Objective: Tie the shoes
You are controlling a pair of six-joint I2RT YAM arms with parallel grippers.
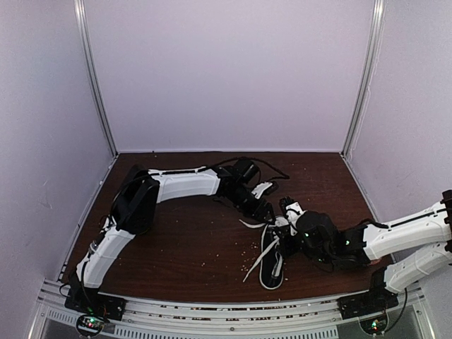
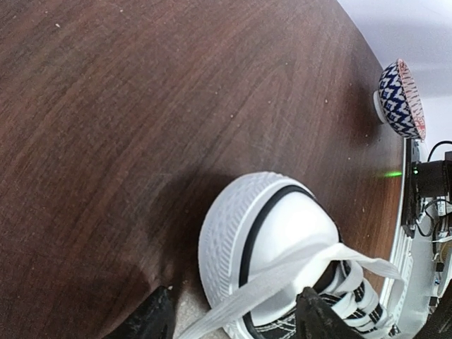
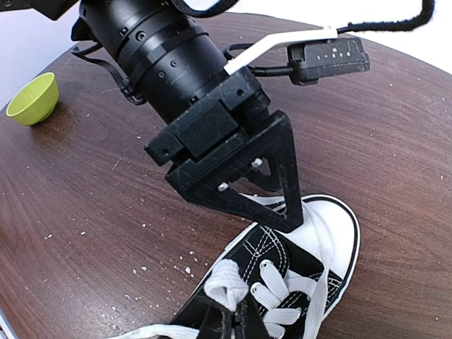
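The shoe (image 1: 272, 263) lies on the brown table, a black canvas sneaker with a white sole and toe cap (image 2: 293, 226). My left gripper (image 1: 266, 212) hangs low at the toe, open. Its black fingertips (image 2: 152, 318) stand wide apart, and a flat white lace (image 2: 282, 272) runs slantwise between them over the toe cap. In the right wrist view its finger (image 3: 279, 169) hovers above the shoe (image 3: 300, 251). My right gripper (image 3: 244, 323) sits over the eyelets, shut on a small loop of lace (image 3: 229, 281). From above it (image 1: 288, 229) meets the shoe's far end.
Loose lace ends (image 1: 251, 267) trail left of the shoe on the table. A blue-and-white patterned bowl (image 2: 400, 99) and a green bowl (image 3: 32, 99) stand further off. Pale crumbs (image 3: 180, 265) dot the wood. Purple walls enclose the table.
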